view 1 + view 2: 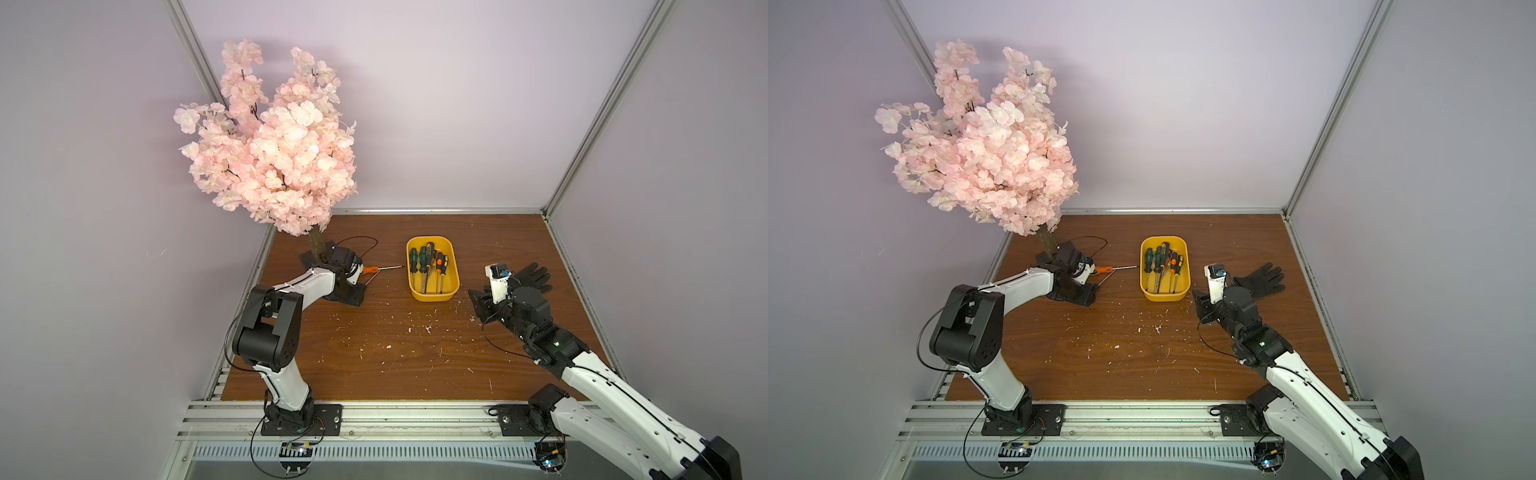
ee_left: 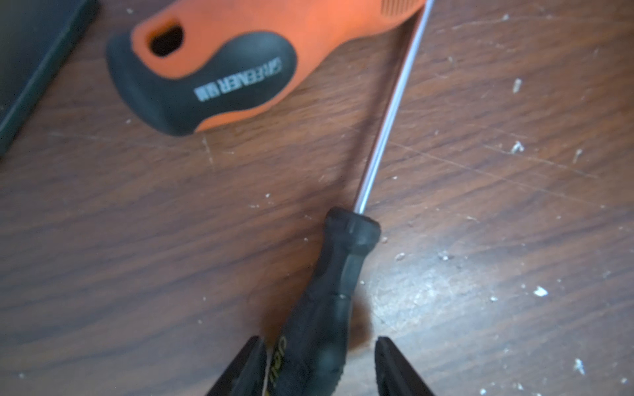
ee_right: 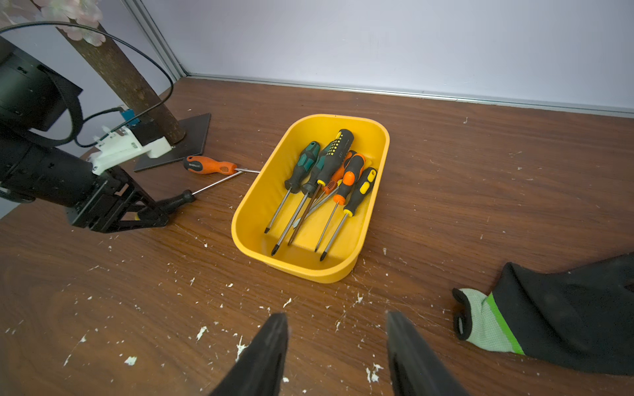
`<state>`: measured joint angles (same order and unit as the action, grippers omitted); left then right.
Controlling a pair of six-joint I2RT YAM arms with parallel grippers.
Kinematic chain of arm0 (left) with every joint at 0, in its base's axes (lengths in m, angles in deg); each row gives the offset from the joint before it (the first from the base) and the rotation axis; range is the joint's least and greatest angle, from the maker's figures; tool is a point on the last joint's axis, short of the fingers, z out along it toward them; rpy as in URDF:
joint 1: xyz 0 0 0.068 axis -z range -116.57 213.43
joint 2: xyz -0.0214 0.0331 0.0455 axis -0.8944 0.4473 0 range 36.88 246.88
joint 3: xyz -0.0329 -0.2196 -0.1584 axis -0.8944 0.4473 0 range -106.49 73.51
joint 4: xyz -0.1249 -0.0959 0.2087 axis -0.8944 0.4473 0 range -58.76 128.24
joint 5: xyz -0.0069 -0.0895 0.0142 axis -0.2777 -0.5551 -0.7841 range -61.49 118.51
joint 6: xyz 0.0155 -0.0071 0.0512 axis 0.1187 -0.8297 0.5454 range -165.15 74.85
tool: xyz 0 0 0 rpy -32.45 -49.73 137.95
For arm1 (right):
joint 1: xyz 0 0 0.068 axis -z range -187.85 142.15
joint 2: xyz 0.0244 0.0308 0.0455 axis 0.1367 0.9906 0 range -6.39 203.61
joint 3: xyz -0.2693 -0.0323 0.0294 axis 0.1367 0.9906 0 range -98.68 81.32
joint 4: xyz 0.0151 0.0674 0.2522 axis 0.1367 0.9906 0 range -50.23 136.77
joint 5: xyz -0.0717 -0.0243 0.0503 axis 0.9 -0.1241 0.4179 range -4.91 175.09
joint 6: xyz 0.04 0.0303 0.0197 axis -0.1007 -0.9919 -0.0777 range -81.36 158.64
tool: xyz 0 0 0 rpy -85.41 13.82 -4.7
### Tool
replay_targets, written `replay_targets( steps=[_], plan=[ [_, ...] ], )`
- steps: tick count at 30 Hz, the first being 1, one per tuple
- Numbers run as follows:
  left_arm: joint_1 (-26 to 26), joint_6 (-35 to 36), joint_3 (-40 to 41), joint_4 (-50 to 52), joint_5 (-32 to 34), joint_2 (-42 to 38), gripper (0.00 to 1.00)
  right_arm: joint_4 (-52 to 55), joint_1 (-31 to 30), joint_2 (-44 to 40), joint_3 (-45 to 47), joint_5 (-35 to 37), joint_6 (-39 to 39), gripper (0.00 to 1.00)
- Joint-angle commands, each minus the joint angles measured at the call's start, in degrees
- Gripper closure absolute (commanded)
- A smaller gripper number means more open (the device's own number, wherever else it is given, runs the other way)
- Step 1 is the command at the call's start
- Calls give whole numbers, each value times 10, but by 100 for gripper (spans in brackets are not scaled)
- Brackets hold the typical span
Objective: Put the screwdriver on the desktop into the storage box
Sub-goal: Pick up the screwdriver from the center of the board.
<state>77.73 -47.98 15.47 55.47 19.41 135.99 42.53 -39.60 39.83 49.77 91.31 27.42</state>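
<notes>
On the brown wood-grain desktop a black-handled screwdriver lies flat, its shaft running under an orange-and-black screwdriver beside it. My left gripper is down at the board with its jaws on either side of the black handle. One finger touches the handle and a gap shows at the other, so it is open. The right wrist view shows the same pair. The yellow storage box holds several screwdrivers. My right gripper hovers open and empty near the box.
A pink blossom tree on a dark square base stands just behind my left gripper. A black glove lies to the right of the box. White flecks dot the board, and walls enclose it on three sides.
</notes>
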Motion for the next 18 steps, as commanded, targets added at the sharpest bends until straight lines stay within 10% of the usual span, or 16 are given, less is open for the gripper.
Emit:
replay_targets(
  steps=[1, 18],
  plan=[
    [18, -8, 14, 12, 15, -20, 52, -23, 2, -6, 4, 15, 1, 47],
    [95, -41, 50, 47, -30, -138, 88, -43, 2, 19, 4, 5, 2, 48]
  ],
)
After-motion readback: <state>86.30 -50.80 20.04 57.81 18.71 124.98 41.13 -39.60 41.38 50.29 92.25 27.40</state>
